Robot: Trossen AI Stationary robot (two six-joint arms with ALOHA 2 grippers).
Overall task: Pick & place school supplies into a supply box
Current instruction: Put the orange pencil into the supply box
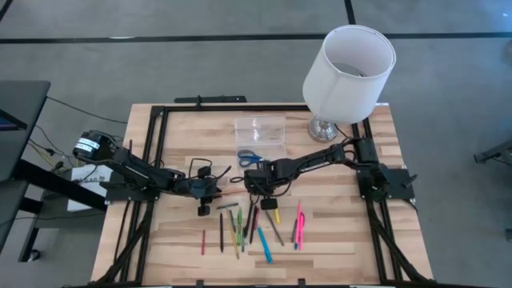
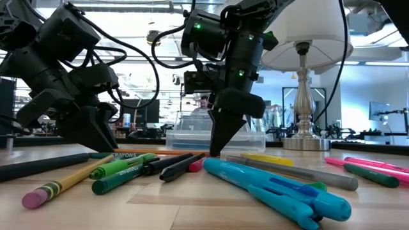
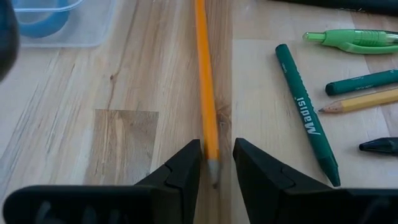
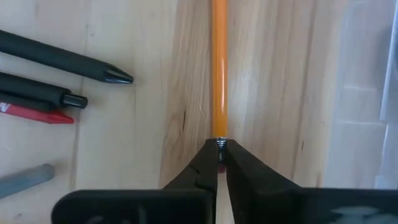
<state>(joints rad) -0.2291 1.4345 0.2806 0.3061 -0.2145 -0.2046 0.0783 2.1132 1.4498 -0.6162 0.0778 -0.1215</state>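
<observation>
An orange pencil (image 3: pixel 205 81) lies flat on the wooden table between my two grippers. My right gripper (image 4: pixel 221 155) stands steeply over its metal-banded end and is shut on it; the low view shows its fingertips (image 2: pixel 214 152) down at the table. My left gripper (image 3: pixel 217 165) is open, one finger on each side of the pencil's other end. The clear supply box (image 1: pixel 260 132) sits just beyond, with blue-handled scissors (image 1: pixel 250 157) at its near edge. Other pens and pencils (image 1: pixel 240 228) lie toward the table's near edge. My right gripper pinches the pencil's metal band (image 4: pixel 221 143), at its very end, between the free ends of its two fingers. The fingers come from above, pointing steeply down. The pencil lies on the table and runs off toward my left gripper.
A white-shaded lamp (image 1: pixel 348 68) stands at the far right of the table. Pink markers (image 1: pixel 298 228), a yellow pen (image 1: pixel 276 214) and blue pens (image 2: pixel 281 188) lie near the front. Green markers (image 3: pixel 308 115) lie beside my left gripper. A black frame rims the table.
</observation>
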